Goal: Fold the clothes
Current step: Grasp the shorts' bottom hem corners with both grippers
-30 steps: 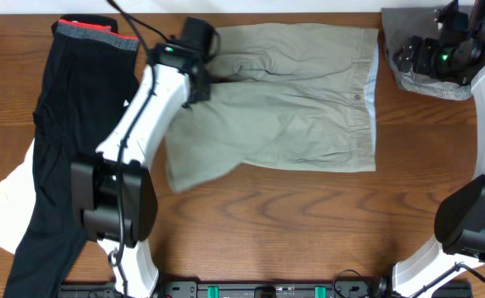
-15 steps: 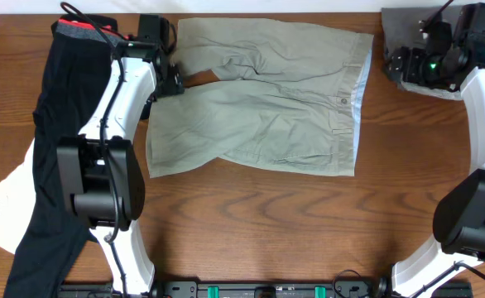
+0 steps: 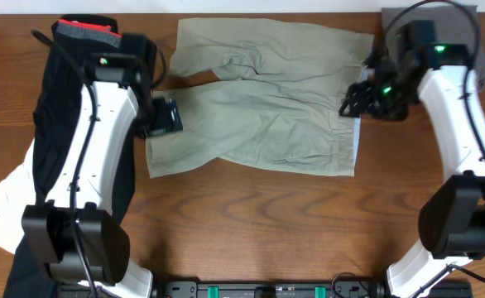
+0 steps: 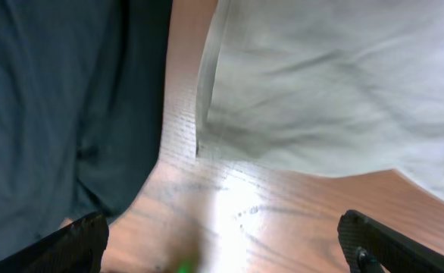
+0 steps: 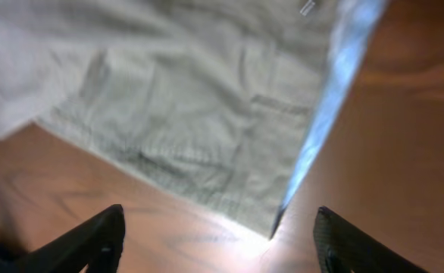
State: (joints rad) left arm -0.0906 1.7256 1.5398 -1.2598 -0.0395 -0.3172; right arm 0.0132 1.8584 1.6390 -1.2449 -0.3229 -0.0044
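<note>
The khaki-green trousers lie spread flat in the middle of the table, waistband to the right. My left gripper hovers open at their left hem; in the left wrist view its fingers stand wide over bare wood, with the trouser hem ahead. My right gripper is open above the waistband edge; in the right wrist view the waistband corner lies just ahead of the open gripper. Nothing is held.
Black leggings with a red band lie along the left side, partly over white cloth. A grey garment sits at the back right corner. Bare wood table stretches in front of the trousers.
My left gripper opened, let go of the trouser leg and drew back to the left hem. The right arm swung from the grey garment to the waistband, its jaws narrowing slightly.
</note>
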